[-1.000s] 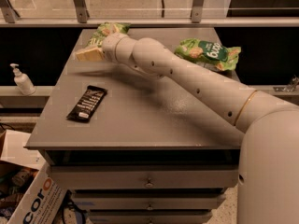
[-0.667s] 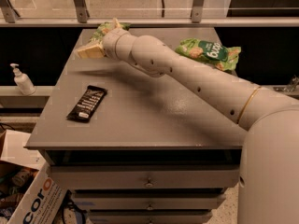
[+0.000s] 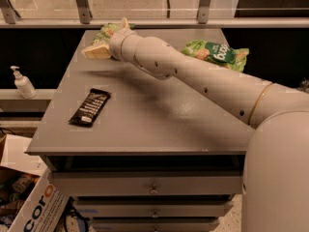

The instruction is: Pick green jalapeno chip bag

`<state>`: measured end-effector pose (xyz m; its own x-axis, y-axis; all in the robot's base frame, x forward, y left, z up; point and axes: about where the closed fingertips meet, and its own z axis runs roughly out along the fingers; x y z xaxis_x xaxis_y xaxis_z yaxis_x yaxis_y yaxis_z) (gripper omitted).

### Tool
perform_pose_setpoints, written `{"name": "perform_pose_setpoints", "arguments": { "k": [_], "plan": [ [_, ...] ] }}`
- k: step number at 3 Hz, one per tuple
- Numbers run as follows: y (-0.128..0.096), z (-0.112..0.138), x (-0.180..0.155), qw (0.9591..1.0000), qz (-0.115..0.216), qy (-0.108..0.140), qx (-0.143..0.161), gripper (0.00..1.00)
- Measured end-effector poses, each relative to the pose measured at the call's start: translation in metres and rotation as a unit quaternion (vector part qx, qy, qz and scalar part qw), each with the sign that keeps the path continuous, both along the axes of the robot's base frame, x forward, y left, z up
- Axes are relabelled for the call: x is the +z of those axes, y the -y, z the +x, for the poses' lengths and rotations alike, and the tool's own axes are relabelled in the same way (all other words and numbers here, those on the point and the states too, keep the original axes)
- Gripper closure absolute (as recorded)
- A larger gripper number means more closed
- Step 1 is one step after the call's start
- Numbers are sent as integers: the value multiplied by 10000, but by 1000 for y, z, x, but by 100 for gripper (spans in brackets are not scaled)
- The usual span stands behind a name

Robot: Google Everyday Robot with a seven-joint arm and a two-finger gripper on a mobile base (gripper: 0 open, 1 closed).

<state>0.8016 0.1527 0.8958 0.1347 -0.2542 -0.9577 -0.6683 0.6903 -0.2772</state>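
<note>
Jaws: fully open, holding nothing. Gripper [image 3: 107, 40] sits at green jalapeno chip bag [image 3: 103, 31], barely shifted; you likely have no lift yet.

My gripper [image 3: 107, 41] sits upper left, at the green jalapeno chip bag [image 3: 105, 31]. Snack bar [image 3: 90, 107] blocks left; bright green bag [image 3: 217, 52] upper right; table [image 3: 159, 120] centre open.

pincer [image 3: 109, 38] at back-left of table [image 3: 145, 124]: smooth cream plastic | table: matt grey
</note>
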Motion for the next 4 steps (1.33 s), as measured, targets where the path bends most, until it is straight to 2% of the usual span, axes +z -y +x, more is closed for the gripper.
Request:
{"name": "perform_pose_setpoints", "arguments": {
  "k": [2, 4],
  "plan": [
    [6, 13, -9, 9990, 266, -194, -310, 0],
    [27, 20, -12, 9974, 38, -365, -618, 0]
  ]
}}
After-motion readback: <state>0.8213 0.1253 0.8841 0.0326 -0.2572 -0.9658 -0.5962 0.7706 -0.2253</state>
